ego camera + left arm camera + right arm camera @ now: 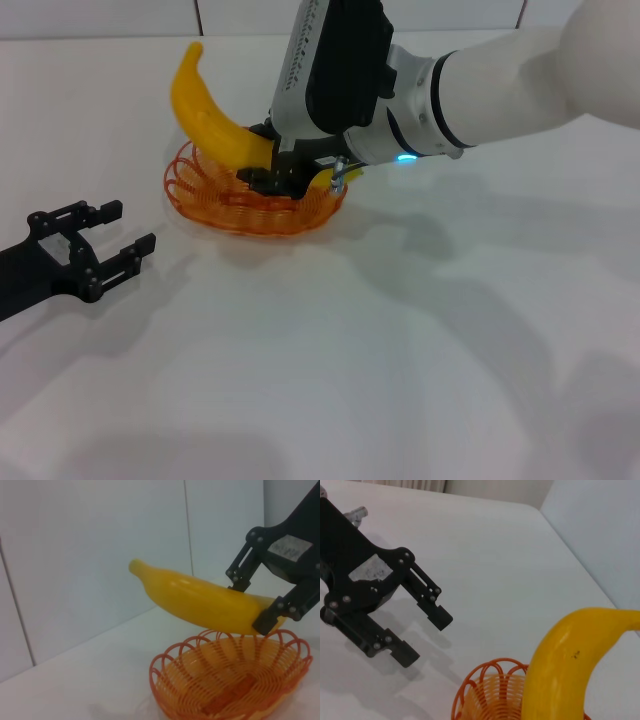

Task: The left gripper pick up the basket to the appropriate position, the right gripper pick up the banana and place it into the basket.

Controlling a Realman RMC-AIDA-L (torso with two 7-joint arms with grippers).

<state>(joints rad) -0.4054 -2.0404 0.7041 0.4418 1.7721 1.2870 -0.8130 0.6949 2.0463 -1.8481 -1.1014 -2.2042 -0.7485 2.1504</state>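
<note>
The orange wire basket (pixel 228 214) sits on the white table. My right gripper (pixel 283 170) is opening around the yellow banana (pixel 212 118) near one end. It holds the banana just over the basket, the free end tilted up and away. My left gripper (pixel 112 232) is open and empty, low over the table to the left of the basket and apart from it. The left wrist view shows the banana (pixel 195 600) in the right gripper (pixel 252 604) above the basket (pixel 235 680). The right wrist view shows the banana (pixel 560 665), the basket rim (pixel 482 687) and the left gripper (pixel 425 639).
The white table (pixel 330 380) stretches in front and to the right. A pale wall (pixel 90 555) stands just behind the basket. My right arm (pixel 500 90) reaches across the back of the table.
</note>
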